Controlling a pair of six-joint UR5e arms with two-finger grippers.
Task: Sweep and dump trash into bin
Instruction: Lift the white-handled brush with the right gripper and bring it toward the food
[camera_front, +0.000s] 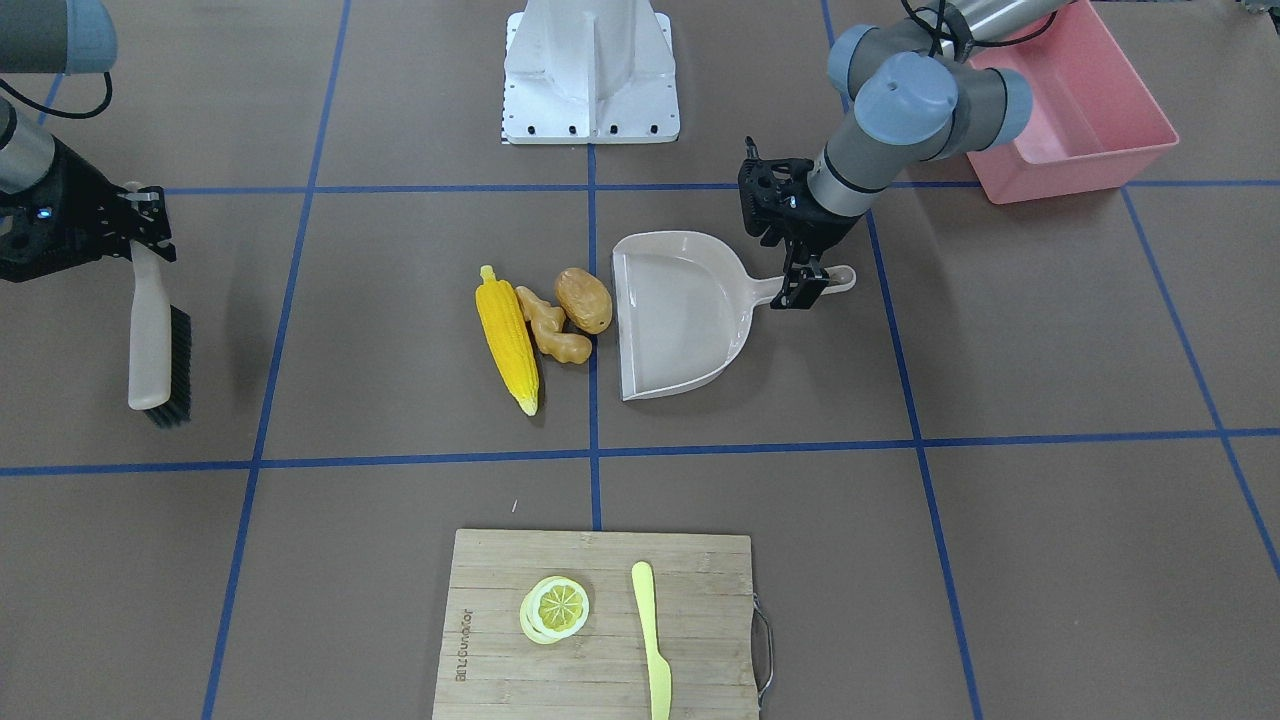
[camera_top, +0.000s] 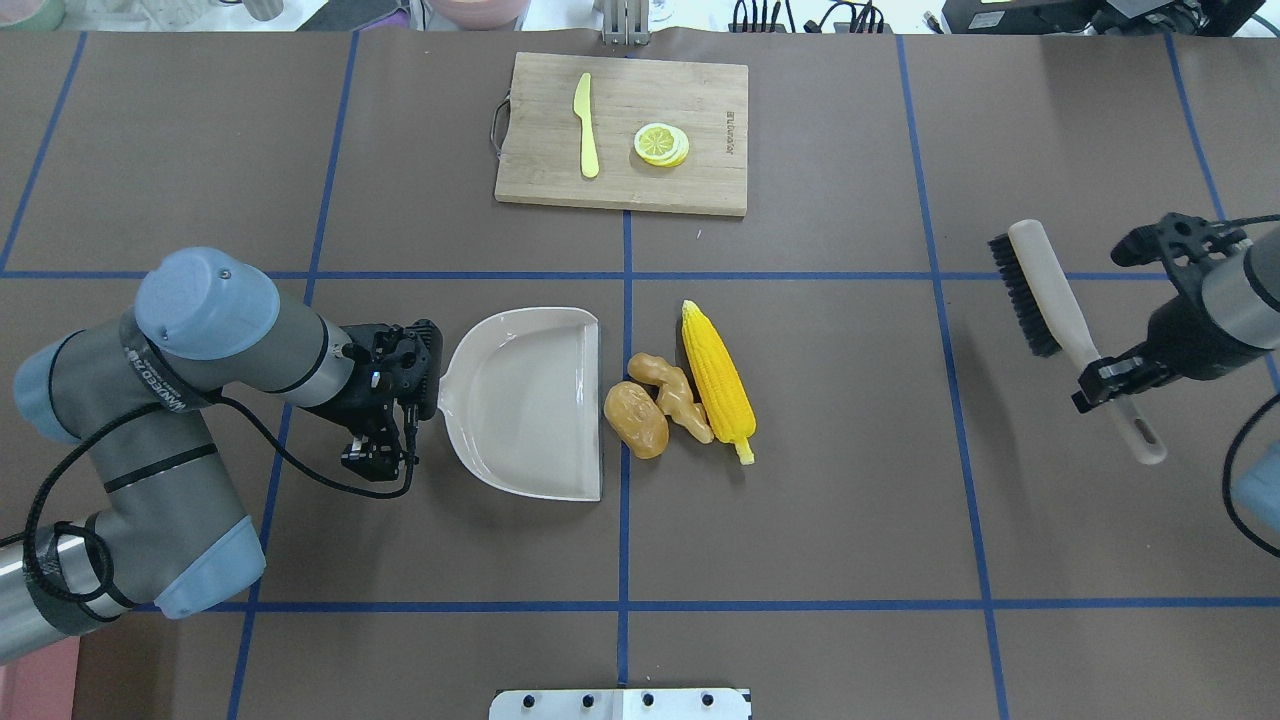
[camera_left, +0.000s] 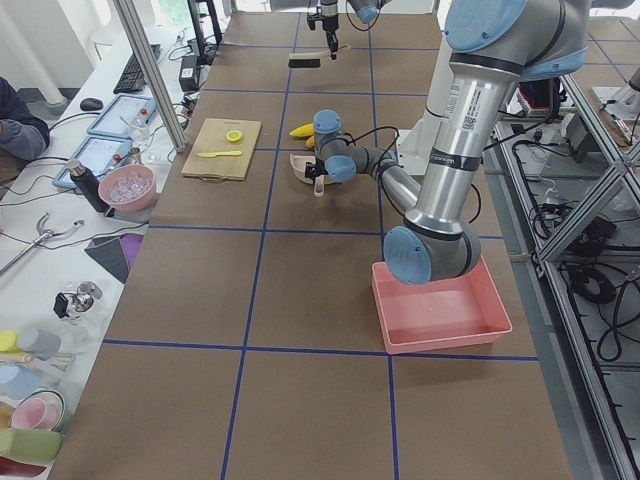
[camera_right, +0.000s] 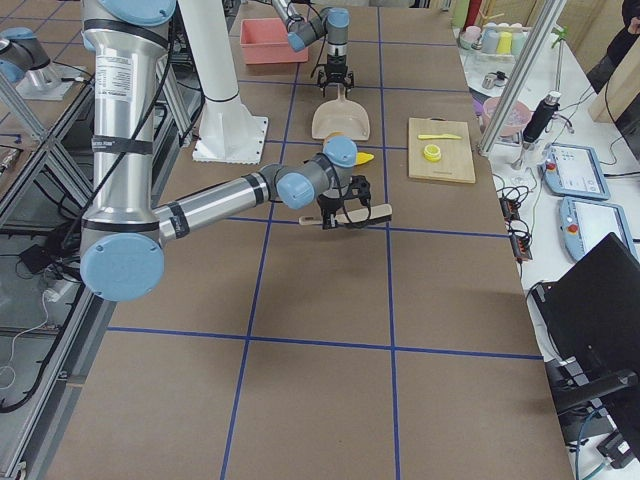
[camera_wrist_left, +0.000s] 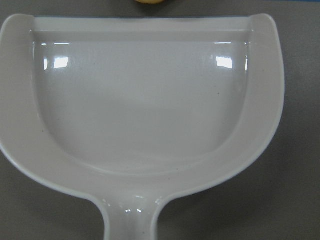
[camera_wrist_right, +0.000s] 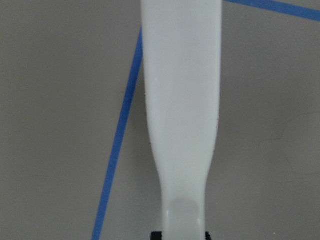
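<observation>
The trash lies mid-table: a yellow corn cob (camera_front: 508, 345), a tan ginger root (camera_front: 552, 327) and a brown potato (camera_front: 584, 299), close together just off the open edge of the beige dustpan (camera_front: 680, 315). The dustpan is empty in the left wrist view (camera_wrist_left: 150, 110). My left gripper (camera_front: 805, 285) is open above the dustpan's handle. My right gripper (camera_front: 140, 225) is shut on the handle of a beige brush (camera_front: 155, 340) with black bristles, well away from the trash. The pink bin (camera_front: 1075, 110) stands empty behind the left arm.
A wooden cutting board (camera_front: 600, 625) with a lemon slice (camera_front: 554, 608) and a pale yellow knife (camera_front: 652, 640) lies on the side far from the robot. The white robot base plate (camera_front: 590, 70) is at the near edge.
</observation>
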